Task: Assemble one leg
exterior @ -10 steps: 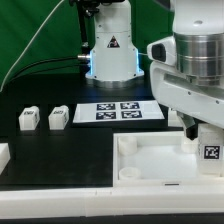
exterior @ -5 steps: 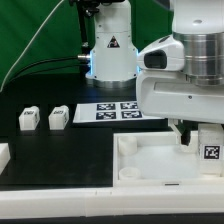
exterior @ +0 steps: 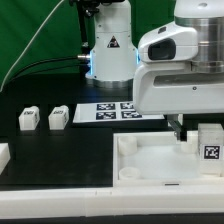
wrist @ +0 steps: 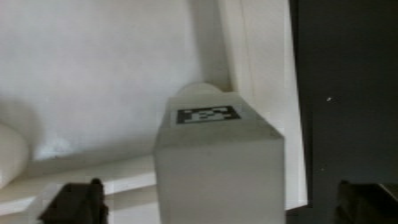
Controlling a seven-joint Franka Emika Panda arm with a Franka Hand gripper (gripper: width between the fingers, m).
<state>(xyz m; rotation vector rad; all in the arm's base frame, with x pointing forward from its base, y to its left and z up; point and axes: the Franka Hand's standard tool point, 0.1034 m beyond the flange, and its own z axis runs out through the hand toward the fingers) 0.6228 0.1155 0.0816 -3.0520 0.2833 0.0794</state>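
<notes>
Black table (exterior: pixel 60 160) carrying everything; arm's white bulk filling the exterior view's right and hiding most of the gripper (wrist: pixel 224 205). Big white panel (exterior: pixel 150 160) lying flat at front, raised rim showing. Marker board (exterior: pixel 112 111) sitting flat behind it, well apart from the work. One leg (exterior: pixel 209 148) standing upright at the panel's corner on the exterior view's right, tag facing the camera, base seeming to be sitting in or on the panel; whether it is seated I cannot tell. Two more legs (exterior: pixel 43 119) waiting side by side toward the exterior view's left, near the marker board. In the wrist view the fingers (wrist: pixel 75 205) are showing as dark tips either side of the leg, spread apart and not touching it. Judging the leg light, rigid, smooth plastic, likely slippery; flat opposite sides at mid-height look the best hold, squarely, so it is not twisting.
</notes>
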